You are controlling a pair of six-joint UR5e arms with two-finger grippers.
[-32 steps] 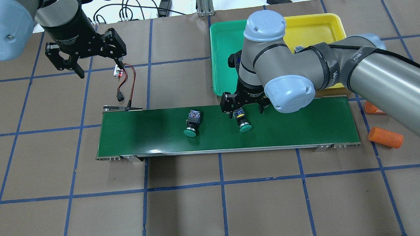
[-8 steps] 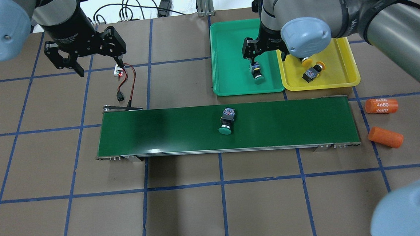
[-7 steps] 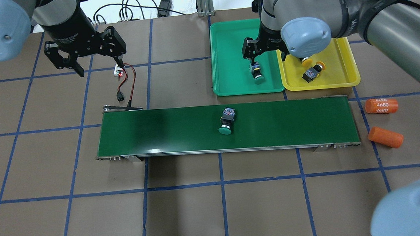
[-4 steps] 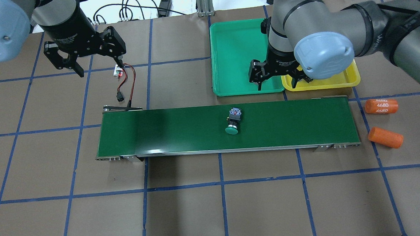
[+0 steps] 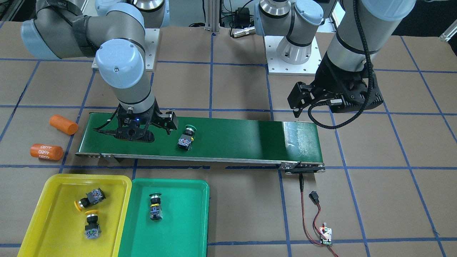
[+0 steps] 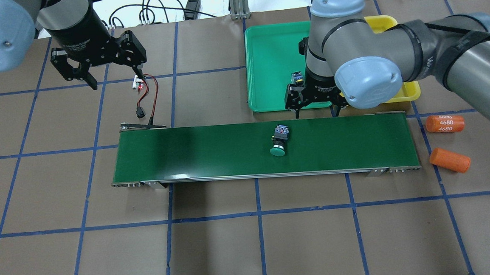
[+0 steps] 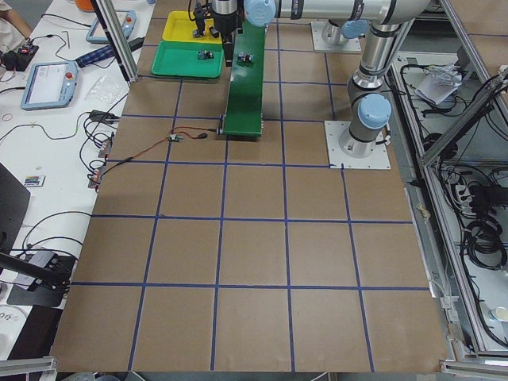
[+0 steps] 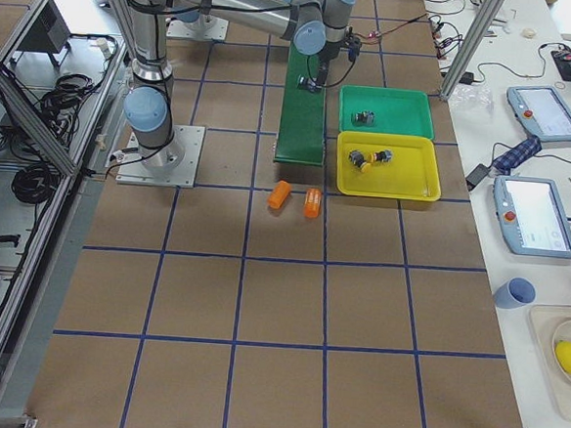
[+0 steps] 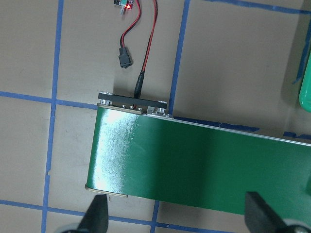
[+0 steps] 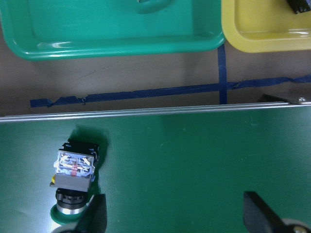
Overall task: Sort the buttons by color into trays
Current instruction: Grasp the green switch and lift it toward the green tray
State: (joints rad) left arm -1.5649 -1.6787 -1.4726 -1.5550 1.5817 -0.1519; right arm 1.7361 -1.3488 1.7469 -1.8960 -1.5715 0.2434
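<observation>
Left tool: fingers spread wide and holding nothing. I had it hanging high, pointed straight down, by the left end of the conveyor belt.
Last green button: it lay on its side on the belt, a little right of the belt's middle, with its cap toward the robot-side edge.
How it would handle: I judged it light, rigid and hard-shelled. The round cap looked likely to roll or slip, so I meant to pinch the squarish black body across its flat sides.
Right tool: fingers spread and empty, wrist vertical. It hung over the belt's tray-side edge, just beside the button and not yet around it.
Green tray: it sat on the desk just beyond the belt's right half, with one green button inside.
Yellow tray: it touched the green tray, nearer the belt's right end, and held two yellow buttons.
</observation>
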